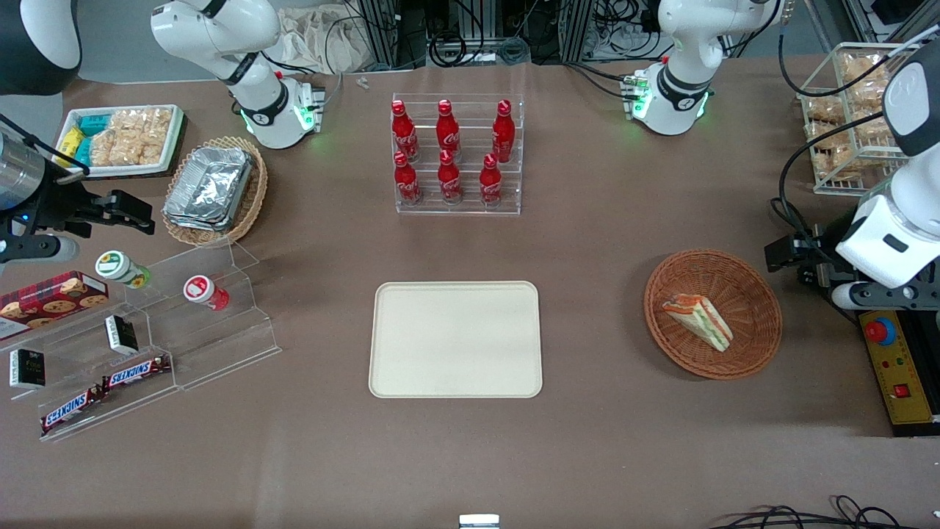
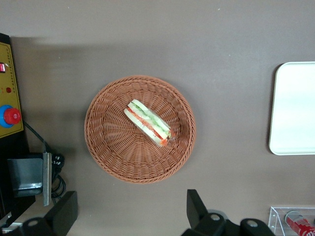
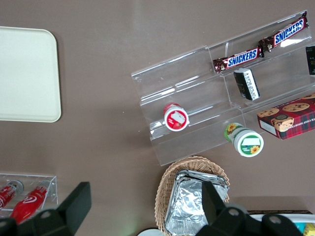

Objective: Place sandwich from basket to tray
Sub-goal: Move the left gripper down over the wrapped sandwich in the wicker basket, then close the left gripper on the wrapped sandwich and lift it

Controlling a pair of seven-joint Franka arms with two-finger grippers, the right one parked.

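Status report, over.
Hand open, above table beside basket. Sandwich lying in basket. Tray bare. Nothing between them.

"SNICKERS" on two candy bars (image 1: pixel 136 372), Coca-Cola script on red bottles (image 1: pixel 449 175)

Sandwich (image 1: pixel 698 321): lying in the basket (image 1: pixel 756 290), near its middle.
Basket: on the table (image 1: pixel 587 441), toward the working arm's end, well apart from the tray (image 1: pixel 455 339).
Tray: on the table midway along its length, nearer the front camera than the bottle rack (image 1: pixel 457 156).
Gripper (image 1: pixel 784 253): raised above the table just beside the basket's rim, toward the working arm's end, fingers spread.
Control box (image 1: pixel 897 371): at the table's edge at the working arm's end, beside the basket.
Foil containers (image 1: pixel 208 184): in the oval basket (image 1: pixel 250 209), toward the parked arm's end.
Snack tray (image 1: pixel 121 139): beside the oval basket, nearer that end's edge.
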